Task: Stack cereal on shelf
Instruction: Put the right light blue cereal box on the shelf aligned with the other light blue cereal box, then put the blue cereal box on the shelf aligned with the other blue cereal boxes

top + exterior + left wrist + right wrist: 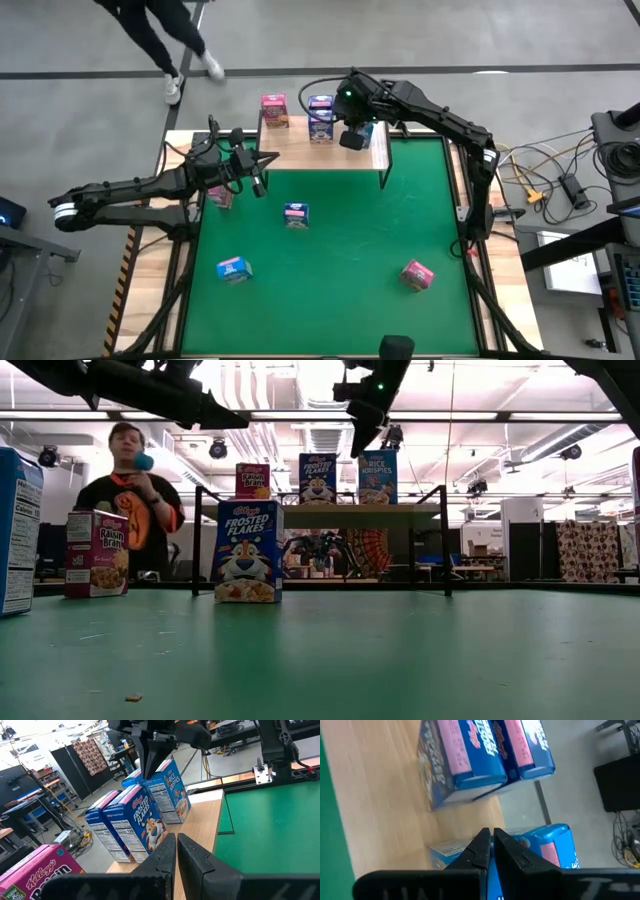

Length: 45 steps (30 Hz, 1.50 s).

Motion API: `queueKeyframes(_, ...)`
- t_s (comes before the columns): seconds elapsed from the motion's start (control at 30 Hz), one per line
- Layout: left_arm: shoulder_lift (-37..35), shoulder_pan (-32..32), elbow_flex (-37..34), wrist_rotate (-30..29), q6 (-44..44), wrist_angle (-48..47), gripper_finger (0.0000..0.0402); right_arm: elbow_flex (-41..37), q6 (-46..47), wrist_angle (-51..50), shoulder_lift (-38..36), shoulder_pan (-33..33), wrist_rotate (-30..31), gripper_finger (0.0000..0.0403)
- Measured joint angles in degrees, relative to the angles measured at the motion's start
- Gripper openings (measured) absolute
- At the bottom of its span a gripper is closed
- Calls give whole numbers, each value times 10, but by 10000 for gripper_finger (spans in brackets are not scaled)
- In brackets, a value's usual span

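The low light-wood plank shelf on thin black legs (300,150) stands at the far edge of the green mat (400,220) that covers the bench, and it is the landmark for everything else. On its top stand a small pink Raisin Bran box (274,110), two small blue Frosted Flakes boxes (320,118) beside it, and a small blue Rice Krispies box (377,477) at the right-arm end of that row. The right pincer (355,137) hangs just above that last box with its fingers pressed together; whether they touch the box top I cannot tell. The left pincer (258,183), also pressed shut and empty, hovers at the shelf's near left corner, pointing along the row. Off the shelf, on the mat in front of it, are a blue Frosted Flakes box standing upright (296,214), nearest the shelf, a blue box standing upright (234,268) farther out on the left side, a pink box tilted on the mat (417,274) farther out on the right, and a pink Raisin Bran box (220,196) just under the left arm. The upright blue box nearest the shelf lies just forward of the left pincer, long axis vertical, so the left arm looks the nearer one for it.
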Motion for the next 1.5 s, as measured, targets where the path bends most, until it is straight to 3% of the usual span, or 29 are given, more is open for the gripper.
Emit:
queueKeyframes(0.87,0,0,0,0,0,0,0,27,-8,10,-11,15,2,12)
queueKeyframes(1.3,0,0,0,0,-19,-31,0,19,-7,9,-39,87,-5,12)
queueKeyframes(1.5,0,0,0,6,-67,-50,0,-27,-4,53,-66,127,-45,12)
